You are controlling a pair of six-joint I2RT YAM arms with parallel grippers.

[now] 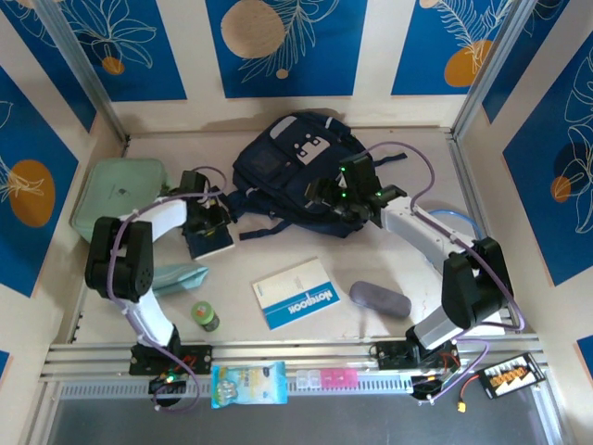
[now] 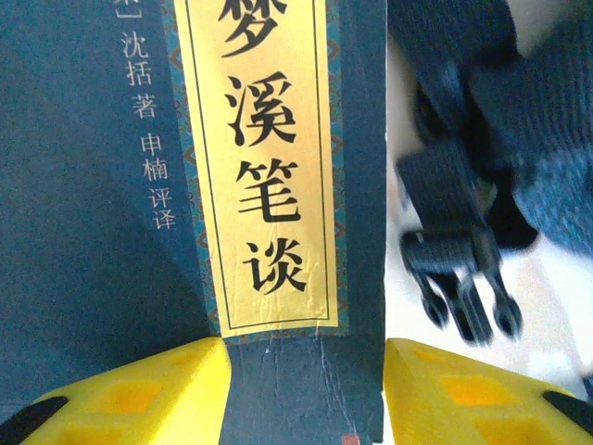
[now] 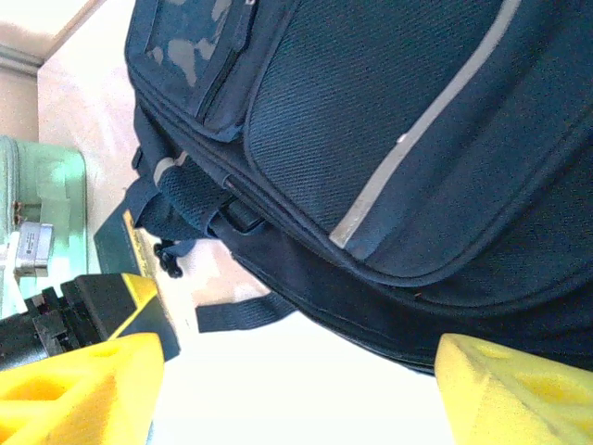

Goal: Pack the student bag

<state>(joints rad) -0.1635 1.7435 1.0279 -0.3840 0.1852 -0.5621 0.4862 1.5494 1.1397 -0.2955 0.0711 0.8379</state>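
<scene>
The student bag [image 1: 287,171], a dark navy backpack with grey zip lines, lies at the back centre of the table. In the right wrist view the student bag [image 3: 389,139] looms large. My right gripper [image 1: 326,197] hovers at the bag's near edge; my right gripper [image 3: 295,363] stands open, with bare table between its fingers. A dark teal book with a yellow title label [image 2: 269,167] is under my left gripper [image 2: 304,352]. The jaws are part open over it: the right finger touches its edge, the left lies on the cover. My left gripper [image 1: 211,222] is left of the bag.
A black strap buckle [image 2: 459,269] lies beside the book. A mint green case [image 1: 120,190] sits back left, a teal pouch [image 1: 181,276] and a green bottle [image 1: 206,317] near the left arm. A notebook [image 1: 296,292] and a grey case [image 1: 378,298] lie in front.
</scene>
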